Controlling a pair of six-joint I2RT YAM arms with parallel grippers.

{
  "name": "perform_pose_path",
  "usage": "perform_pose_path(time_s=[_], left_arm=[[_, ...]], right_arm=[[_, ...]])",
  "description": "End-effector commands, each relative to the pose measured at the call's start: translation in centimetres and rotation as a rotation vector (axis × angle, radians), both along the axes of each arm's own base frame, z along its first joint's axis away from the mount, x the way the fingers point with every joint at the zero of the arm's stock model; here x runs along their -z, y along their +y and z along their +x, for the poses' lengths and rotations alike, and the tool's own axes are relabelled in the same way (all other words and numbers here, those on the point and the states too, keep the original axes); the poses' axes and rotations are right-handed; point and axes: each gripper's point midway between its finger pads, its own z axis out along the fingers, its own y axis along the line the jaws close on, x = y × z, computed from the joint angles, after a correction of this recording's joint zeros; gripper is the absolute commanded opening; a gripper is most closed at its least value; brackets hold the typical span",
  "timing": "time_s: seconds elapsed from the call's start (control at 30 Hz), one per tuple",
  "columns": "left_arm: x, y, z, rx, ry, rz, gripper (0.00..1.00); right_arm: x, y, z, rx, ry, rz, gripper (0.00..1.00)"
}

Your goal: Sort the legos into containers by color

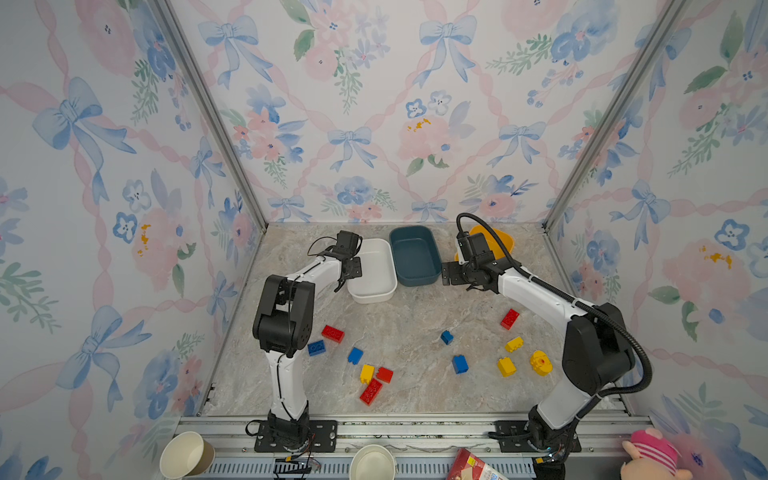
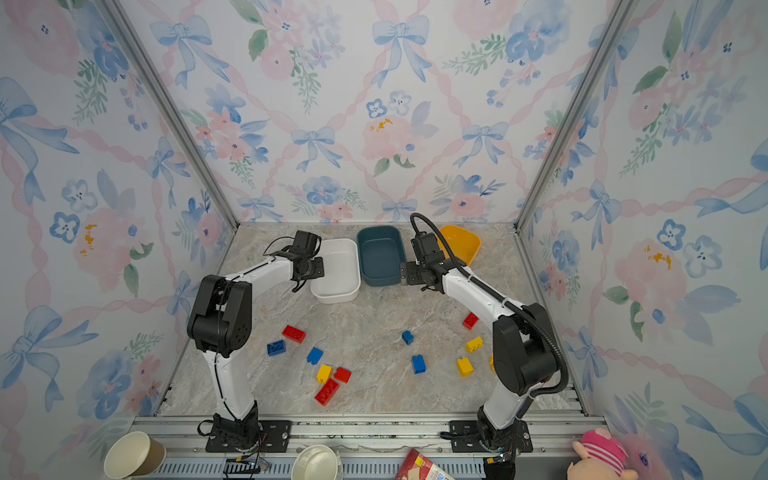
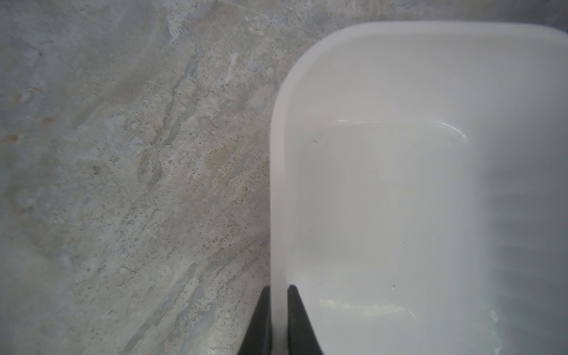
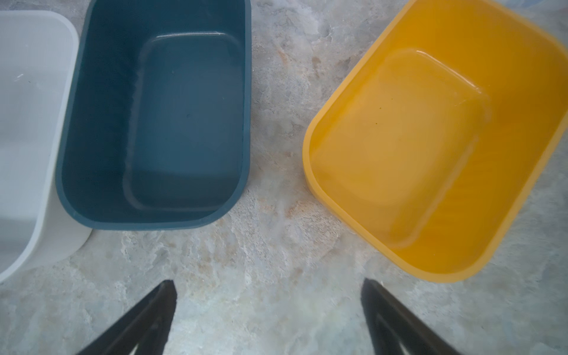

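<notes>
Three empty containers stand at the back: white [image 1: 374,297], dark teal [image 1: 415,279] and yellow [image 1: 505,241]. My left gripper [image 3: 279,290] is shut on the white container's rim [image 3: 278,153], one finger inside and one outside; in a top view it sits at that container's left side [image 1: 355,268]. My right gripper [image 4: 269,290] is open and holds nothing, over bare table between the teal container [image 4: 76,123] and the yellow one [image 4: 307,159]. Several legos lie loose in front: red [image 1: 333,333], blue [image 1: 355,355], yellow [image 1: 506,367] and a rounded yellow one [image 1: 540,363].
Two paper cups [image 1: 187,455] [image 1: 372,463], a red packet [image 1: 473,465] and a pink plush toy [image 1: 650,455] lie beyond the front rail. Floral walls close in the table on three sides. Both arm bases are bolted at the front edge.
</notes>
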Motion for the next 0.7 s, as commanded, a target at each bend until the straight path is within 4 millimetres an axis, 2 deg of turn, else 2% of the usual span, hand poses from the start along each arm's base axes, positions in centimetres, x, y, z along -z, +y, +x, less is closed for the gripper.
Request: perform_pose_path(time_s=[0.0, 0.23, 0.53, 0.67], left_arm=[[-1.6, -0.4, 0.1, 0.027, -0.014, 0.014, 0.14], [-4.1, -0.3, 0.3, 0.030, -0.068, 0.013, 0.27], [-7.6, -0.3, 0.3, 0.034, -0.143, -0.006, 0.47], [-8.4, -0.5, -0.1, 0.035, -0.171, -0.036, 0.56]], right_arm=[[0.0, 1.5, 1.8, 0.016, 0.001, 0.044, 0.93], [1.9, 2.9, 5.1, 0.014, 0.016, 0.027, 0.86], [5.1, 3.8, 7.7, 0.013, 0.043, 0.021, 0.67], [6.2, 3.6, 8.5, 0.021, 0.052, 0.014, 0.58]])
